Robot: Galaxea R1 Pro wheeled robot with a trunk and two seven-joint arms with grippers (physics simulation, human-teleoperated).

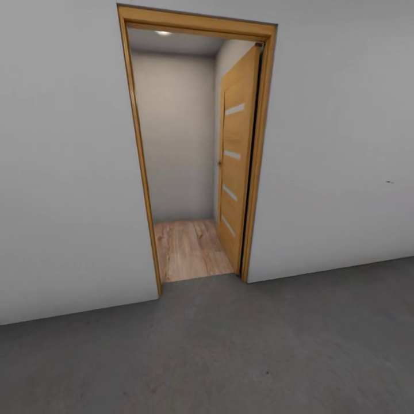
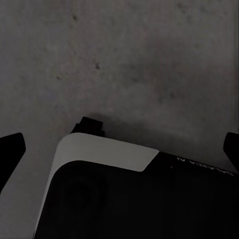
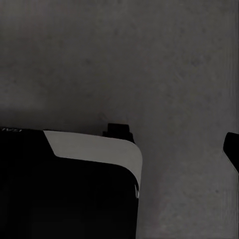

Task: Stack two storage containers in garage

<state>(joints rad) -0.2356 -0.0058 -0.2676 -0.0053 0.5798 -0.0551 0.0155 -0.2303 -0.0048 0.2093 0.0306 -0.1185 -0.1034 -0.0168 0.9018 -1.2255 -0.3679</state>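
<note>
**Grippers over bare concrete, facing one open doorway**

Gripper state, left: two dark fingertips (image 2: 12, 149) show at opposite edges of the left wrist view, spread wide with nothing between them, so the left gripper (image 2: 119, 149) stands fully open and empty. Gripper state, right: one dark fingertip (image 3: 231, 147) shows at the edge of the right wrist view; its partner is out of frame, so how far the right gripper is open cannot be told, and nothing is seen in its grasp.

Largest to smallest, head view: one pale grey wall (image 1: 63, 172) spans the frame; one grey concrete floor (image 1: 230, 356) of the garage lies before it. One wooden door frame (image 1: 138, 144) is set in the wall. One wooden door (image 1: 236, 155), swung inward, carries four pale horizontal slats. Beyond the threshold lies one strip of light wood plank flooring (image 1: 190, 247), and one ceiling light (image 1: 163, 33) glows above.

Both wrist views look onto the concrete and one black-and-white corner each of the robot base (image 2: 104, 154). Small pale lettering on the base reads GALAXEA in the left wrist view; in the right wrist view it is too faint and cut off to read.
</note>
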